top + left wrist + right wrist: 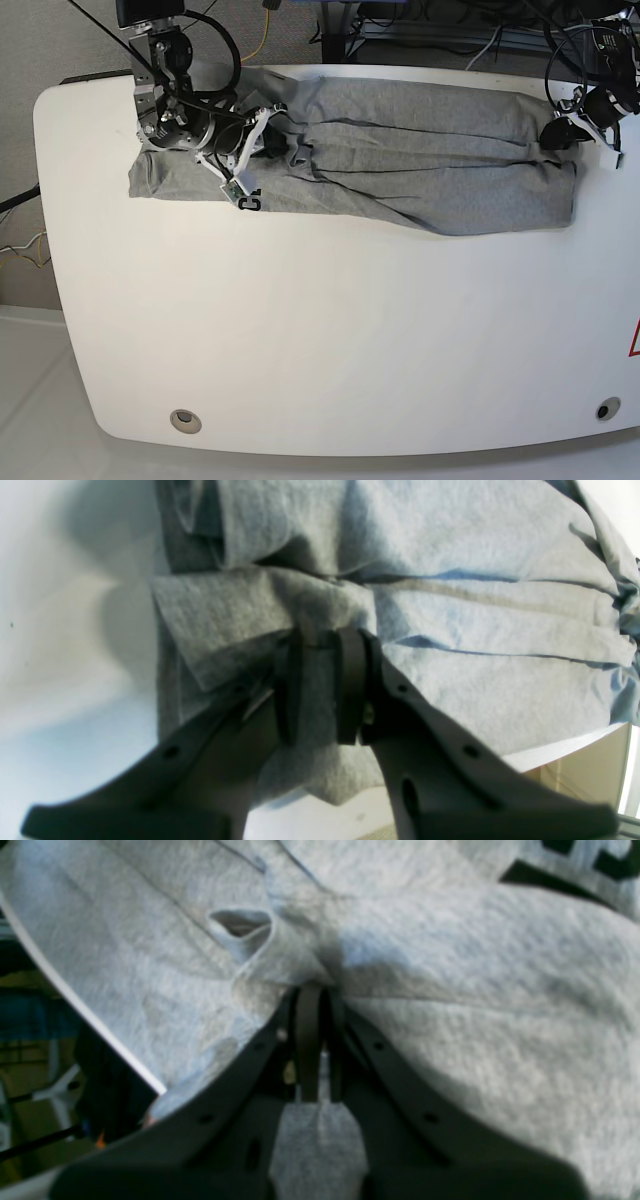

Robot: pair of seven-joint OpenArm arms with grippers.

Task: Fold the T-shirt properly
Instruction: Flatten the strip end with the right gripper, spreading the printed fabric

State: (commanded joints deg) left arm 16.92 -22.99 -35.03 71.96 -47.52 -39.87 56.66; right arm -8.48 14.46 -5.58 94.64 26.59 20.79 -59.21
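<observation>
One creased, fuzzy heather-grey T-shirt (pixel 400 170)

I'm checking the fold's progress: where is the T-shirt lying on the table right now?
In the base view, the T-shirt stretches along the far edge of the white table, pinched by the right gripper and the left gripper.

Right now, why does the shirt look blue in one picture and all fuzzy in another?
Left wrist view: a bluish colour cast tints the T-shirt, and the left gripper up close is soft. Right wrist view: everything is blurred, especially the right gripper. Base view: sharp, even light, true grey cloth.
</observation>
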